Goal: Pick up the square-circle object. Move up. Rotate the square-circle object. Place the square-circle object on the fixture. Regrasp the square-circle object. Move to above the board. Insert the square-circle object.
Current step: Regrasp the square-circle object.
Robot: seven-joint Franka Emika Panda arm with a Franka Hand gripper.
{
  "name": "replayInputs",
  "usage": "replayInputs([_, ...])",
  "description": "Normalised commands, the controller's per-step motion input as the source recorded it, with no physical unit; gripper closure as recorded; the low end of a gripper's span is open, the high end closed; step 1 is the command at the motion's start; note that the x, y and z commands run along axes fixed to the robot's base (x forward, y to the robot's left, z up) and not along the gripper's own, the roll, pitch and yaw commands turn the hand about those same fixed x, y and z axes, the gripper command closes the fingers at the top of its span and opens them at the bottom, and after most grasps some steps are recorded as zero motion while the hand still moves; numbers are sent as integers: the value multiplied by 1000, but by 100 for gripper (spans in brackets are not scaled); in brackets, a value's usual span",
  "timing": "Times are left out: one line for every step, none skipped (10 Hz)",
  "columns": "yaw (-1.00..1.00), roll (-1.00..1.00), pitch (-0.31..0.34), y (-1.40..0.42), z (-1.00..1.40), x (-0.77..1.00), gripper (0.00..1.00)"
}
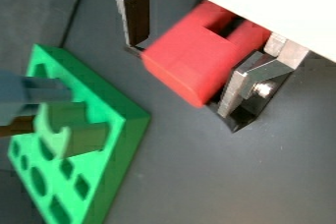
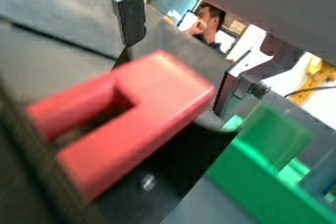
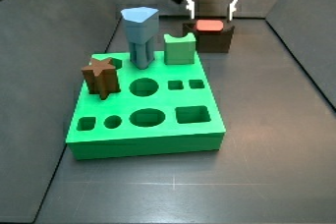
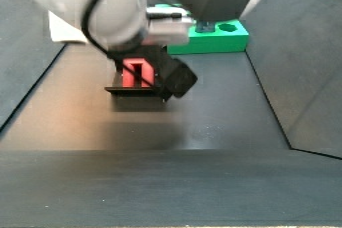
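Note:
The red square-circle object (image 3: pixel 207 25) lies on top of the small dark fixture (image 3: pixel 210 40) at the back of the floor, behind the green board (image 3: pixel 144 120). My gripper (image 3: pixel 210 13) hangs right over it, open, one finger on each side. In one wrist view the object (image 1: pixel 195 59) (image 2: pixel 121 110) fills the space between the fingers (image 1: pixel 133 14), with a gap beside one plate. A side view shows the object (image 4: pixel 136 72) on the fixture (image 4: pixel 138 94) under the gripper, with the board (image 4: pixel 214 39) beyond.
On the board stand a tall blue peg (image 3: pixel 140 33), a green notched block (image 3: pixel 180 48) and a brown star peg (image 3: pixel 100 75). Several shaped holes in the board (image 1: pixel 73 154) are unfilled. Dark sloping walls enclose the floor on both sides.

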Motion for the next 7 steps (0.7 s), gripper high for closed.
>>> replayInputs([-15, 36, 41, -2, 1000, -24, 0])
replayInputs([-16, 43, 46, 1, 1000, -30, 0])
replayInputs([-18, 46, 46, 4, 833, -33, 0])
replayInputs([-22, 47, 50, 4, 715, -32, 0])
replayInputs([-22, 48, 49, 2, 470, -25, 0])
replayInputs([-25, 42, 47, 2, 283, -24, 0])
replayInputs([23, 1000, 45, -765, 748, -108, 0])
